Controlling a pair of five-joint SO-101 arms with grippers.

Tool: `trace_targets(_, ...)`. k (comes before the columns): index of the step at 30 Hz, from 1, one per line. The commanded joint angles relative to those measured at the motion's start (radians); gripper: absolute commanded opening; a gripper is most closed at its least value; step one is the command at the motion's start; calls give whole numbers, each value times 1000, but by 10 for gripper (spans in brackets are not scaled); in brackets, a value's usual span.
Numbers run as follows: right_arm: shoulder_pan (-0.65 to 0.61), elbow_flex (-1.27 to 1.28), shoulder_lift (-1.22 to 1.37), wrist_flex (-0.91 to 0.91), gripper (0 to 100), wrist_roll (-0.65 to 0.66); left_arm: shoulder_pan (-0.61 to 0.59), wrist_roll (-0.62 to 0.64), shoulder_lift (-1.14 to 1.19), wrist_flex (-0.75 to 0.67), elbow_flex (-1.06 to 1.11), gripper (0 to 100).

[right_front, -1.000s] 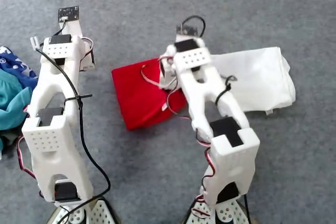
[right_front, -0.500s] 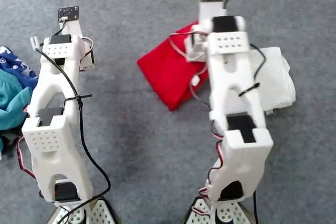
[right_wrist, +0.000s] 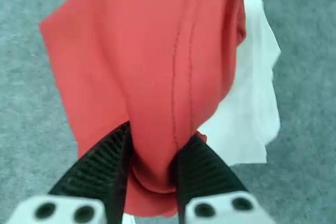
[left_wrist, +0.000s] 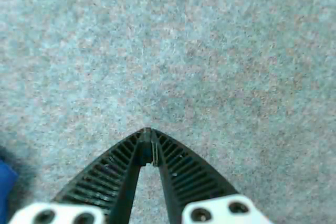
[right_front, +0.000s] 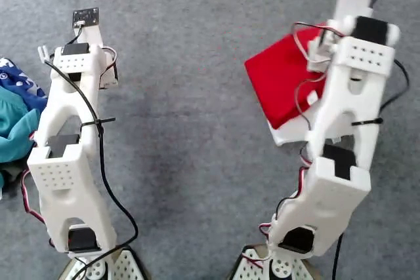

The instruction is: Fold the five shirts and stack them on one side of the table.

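Red shirt (right_wrist: 157, 51) (folded) over white shirt (right_wrist: 257, 103) | right jaws clamp it | left jaws closed, empty, above table (left_wrist: 210, 51)

Overhead, the white shirt (right_front: 289, 137) near the right edge of the tabletop (right_front: 184, 162) is almost wholly covered. The red shirt (right_front: 279, 80) hides most of it and the right arm (right_front: 348, 96) crosses both, leaving a pale strip along the red shirt's near edge. The arm also hides the red shirt's right-hand part and the spot where it is gripped. At the tabletop's left edge, a heap of blue and teal cloth (right_front: 16, 119) is cut off; how many shirts it holds cannot be told. In the left wrist view, a blue scrap (left_wrist: 3, 182) is too cropped to identify.
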Motion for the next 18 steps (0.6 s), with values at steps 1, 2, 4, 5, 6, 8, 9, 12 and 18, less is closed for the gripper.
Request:
trace_targets(1, 60, -8, -15, 0, 15, 8, -1, -11, 12, -9, -12, 30)
trace_targets(2, 75, -8, -15, -6, 15, 8, -1, -11, 18, -6, -15, 30)
trace_targets(4, 104, -1, -13, -17, 15, 8, -1, -11, 23, -8, -15, 30)
trace_targets(5, 117, 1, -12, -18, 15, 8, -1, -11, 23, -8, -15, 30)
trace_targets(6, 127, 1, -4, -20, 15, 8, -1, -11, 23, -8, -15, 30)
trace_targets(8, 140, -1, 22, -14, 16, 6, -1, -11, 23, -9, -15, 30)
trace_targets(9, 140, -1, 36, -12, 16, 5, -1, -11, 23, -9, -15, 30)
trace_targets(12, 141, -5, 81, -18, 19, 6, 15, -11, 25, -8, -15, 32)
trace_targets(18, 161, -13, 111, -15, 343, 2, 16, -11, 25, -5, -15, 32)
